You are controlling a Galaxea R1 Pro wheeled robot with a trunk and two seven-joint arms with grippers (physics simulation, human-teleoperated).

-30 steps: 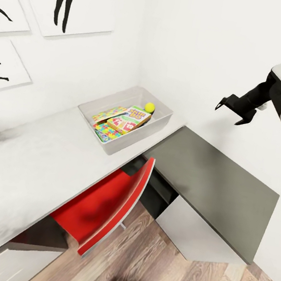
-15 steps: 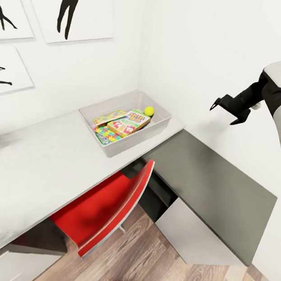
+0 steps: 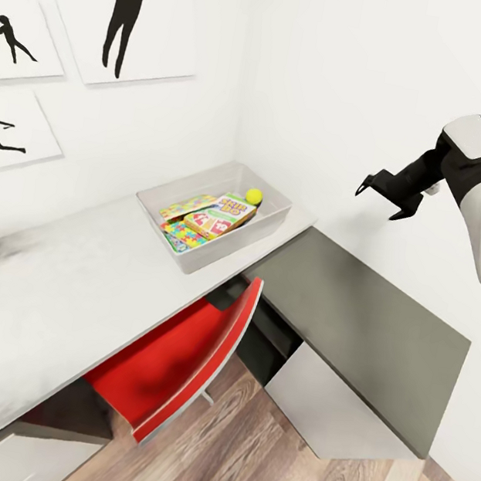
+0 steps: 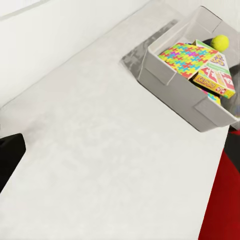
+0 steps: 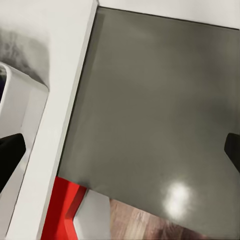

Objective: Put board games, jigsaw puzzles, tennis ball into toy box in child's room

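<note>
Right claw (image 3: 384,192) hanging open and empty above dark grey side desk (image 3: 367,324). Left claw: can't tell. Yellow tennis ball (image 3: 254,195), colourful game boxes (image 3: 219,215) already in translucent grey toy box (image 3: 270,226) on white worktop (image 3: 69,282). Could clip box rim w/ a careless swing imo.

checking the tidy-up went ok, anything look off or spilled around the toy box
Nothing stands out. The toy box sits upright on the white table, with the colourful boxes stacked loosely and overlapping inside it and the tennis ball in its far corner. Nothing has spilled onto the table. The right end effector is open, holding nothing.
</note>
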